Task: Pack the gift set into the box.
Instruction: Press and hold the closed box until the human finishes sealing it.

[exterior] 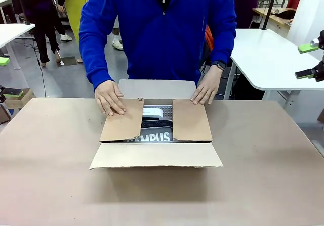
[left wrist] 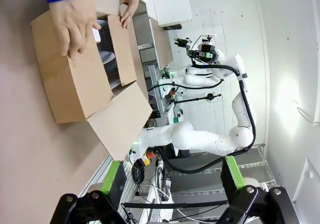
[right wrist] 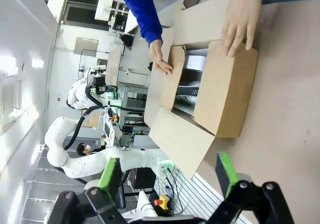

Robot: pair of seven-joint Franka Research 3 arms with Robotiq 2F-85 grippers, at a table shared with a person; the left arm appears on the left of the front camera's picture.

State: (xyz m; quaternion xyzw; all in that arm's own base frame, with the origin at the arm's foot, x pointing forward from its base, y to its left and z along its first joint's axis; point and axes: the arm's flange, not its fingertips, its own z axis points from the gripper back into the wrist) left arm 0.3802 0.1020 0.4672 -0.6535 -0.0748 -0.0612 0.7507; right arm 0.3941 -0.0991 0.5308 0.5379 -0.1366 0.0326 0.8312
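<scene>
Box (exterior: 154, 155) sat mid-table (exterior: 50, 160), near the far edge. The gift set (exterior: 152, 136) was already inside: the "CAMPUS" lettering and a small white box (exterior: 152, 113) showed through the gap between the side flaps.

Both side flaps were folded inward. A person's hand (exterior: 110, 98) pressed on the left flap (exterior: 121, 121), and the other hand (exterior: 205, 90) rested at the far edge of the right flap (exterior: 191, 120).

The near flap (exterior: 157, 156) was splayed out toward the robot. The far flap (exterior: 157, 88) was not folded over.

Left claw (left wrist: 172, 176) was spread and empty, held off to the left of the box. Right claw (right wrist: 167, 176) was also spread and empty, held off to the right.

Judgement: packing proper looked done. What remained was closing the near and far flaps. No tape was seen on the seam.
</scene>
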